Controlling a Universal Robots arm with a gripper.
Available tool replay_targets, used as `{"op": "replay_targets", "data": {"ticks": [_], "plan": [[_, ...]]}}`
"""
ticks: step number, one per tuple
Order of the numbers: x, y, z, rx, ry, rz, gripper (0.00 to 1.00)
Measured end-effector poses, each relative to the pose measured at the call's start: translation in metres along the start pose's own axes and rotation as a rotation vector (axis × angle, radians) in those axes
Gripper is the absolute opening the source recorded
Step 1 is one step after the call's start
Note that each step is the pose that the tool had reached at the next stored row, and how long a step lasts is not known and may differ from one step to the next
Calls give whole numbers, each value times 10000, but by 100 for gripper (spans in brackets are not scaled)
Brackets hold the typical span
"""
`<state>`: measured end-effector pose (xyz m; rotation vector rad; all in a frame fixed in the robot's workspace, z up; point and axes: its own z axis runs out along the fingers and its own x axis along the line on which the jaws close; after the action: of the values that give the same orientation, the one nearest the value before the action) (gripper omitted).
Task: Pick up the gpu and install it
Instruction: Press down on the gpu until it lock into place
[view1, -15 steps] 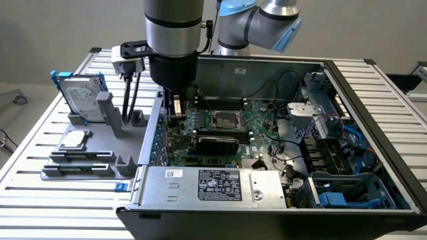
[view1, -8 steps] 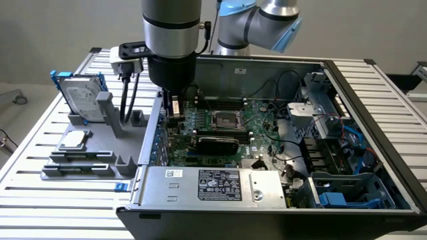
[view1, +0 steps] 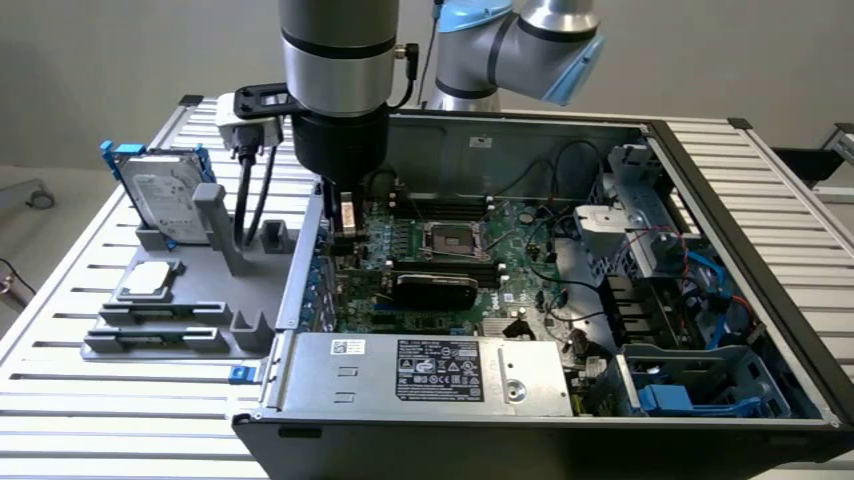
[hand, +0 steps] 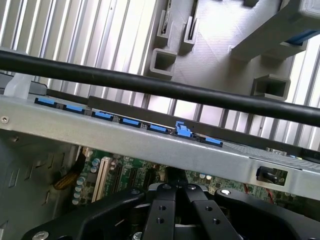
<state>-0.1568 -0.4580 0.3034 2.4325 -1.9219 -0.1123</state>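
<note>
The gripper (view1: 346, 222) hangs inside the open computer case (view1: 694, 180), low over the green board (view1: 501, 235) near the case wall, and its fingers (hand: 165, 210) are pressed together — whether on something I cannot tell. The gpu (view1: 430, 287) sits just beside it on that board, on edge, black face to the side, apart from the fingers.

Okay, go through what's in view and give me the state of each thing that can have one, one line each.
computer case: lying on its side, open, side panel off.
gpu: standing on edge on the motherboard, black face to the side.
gripper: lowered inside the case at the rear edge, jaws shut.
processor socket: no cooler mounted.
hard drive: standing upright in the grey holder.
holder slot: vacant.
</note>
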Motion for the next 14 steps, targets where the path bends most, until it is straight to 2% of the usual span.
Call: {"op": "replay_targets", "data": {"ticks": [14], "plan": [[-3,12,-21,-10,-4,36,11]]}}
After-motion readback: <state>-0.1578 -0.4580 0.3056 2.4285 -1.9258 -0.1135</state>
